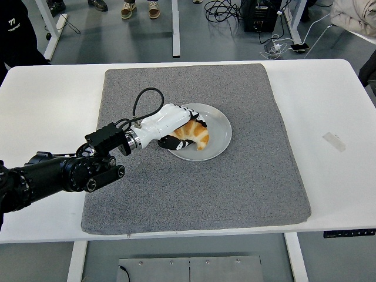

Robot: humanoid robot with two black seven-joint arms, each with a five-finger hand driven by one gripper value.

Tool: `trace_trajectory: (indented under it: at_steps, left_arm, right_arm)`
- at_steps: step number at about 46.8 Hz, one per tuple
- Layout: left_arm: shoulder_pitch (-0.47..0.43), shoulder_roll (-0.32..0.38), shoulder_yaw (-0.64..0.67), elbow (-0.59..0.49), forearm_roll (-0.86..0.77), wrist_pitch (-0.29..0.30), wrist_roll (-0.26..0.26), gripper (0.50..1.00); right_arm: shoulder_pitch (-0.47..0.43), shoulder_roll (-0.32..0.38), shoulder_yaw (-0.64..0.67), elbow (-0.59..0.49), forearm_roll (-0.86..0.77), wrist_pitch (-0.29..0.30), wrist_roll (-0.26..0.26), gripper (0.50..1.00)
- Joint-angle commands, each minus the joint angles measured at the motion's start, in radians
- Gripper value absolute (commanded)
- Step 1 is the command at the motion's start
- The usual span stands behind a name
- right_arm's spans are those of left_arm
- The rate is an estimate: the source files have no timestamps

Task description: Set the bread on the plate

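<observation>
A golden croissant (196, 136) lies on the white plate (218, 130) in the middle of the grey mat. My left hand (176, 126), white with black fingertips, reaches in from the left and sits over the plate's left part. Its fingers still curl around the croissant's left end. The right arm does not show.
The grey mat (235, 176) covers most of the white table (329, 106). A small strip of tape (333, 141) lies on the table at the right. A person's feet show at the top, beyond the table.
</observation>
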Motion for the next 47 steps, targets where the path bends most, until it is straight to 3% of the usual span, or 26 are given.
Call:
trace_trajectory:
  at_steps: [1, 7, 12, 26, 32, 38, 47]
  left_arm:
    - [0.000, 0.000, 0.001, -0.002, -0.013, -0.001, -0.002, 0.836]
    - [0.000, 0.003, 0.002, -0.002, -0.015, -0.001, -0.003, 0.923]
    - [0.000, 0.009, 0.002, -0.002, -0.015, -0.001, -0.003, 0.946]
    - [-0.006, 0.016, -0.005, -0.016, -0.036, -0.003, -0.018, 0.958]
    - [-0.008, 0.017, -0.033, -0.028, -0.081, -0.020, -0.085, 0.960]
    - [-0.009, 0.034, -0.059, -0.071, -0.108, -0.038, -0.085, 0.960]
    - [-0.015, 0.077, -0.137, -0.108, -0.167, -0.124, -0.085, 0.958]
  right_arm:
    - [0.000, 0.000, 0.000, 0.000, 0.000, 0.000, 0.000, 1.000]
    - [0.000, 0.000, 0.000, 0.000, 0.000, 0.000, 0.000, 1.000]
    - [0.000, 0.000, 0.000, 0.000, 0.000, 0.000, 0.000, 1.000]
    - [0.000, 0.000, 0.000, 0.000, 0.000, 0.000, 0.000, 1.000]
    - [0.000, 0.000, 0.000, 0.000, 0.000, 0.000, 0.000, 1.000]
    - [0.000, 0.000, 0.000, 0.000, 0.000, 0.000, 0.000, 1.000]
    - [0.000, 0.000, 0.000, 0.000, 0.000, 0.000, 0.000, 1.000]
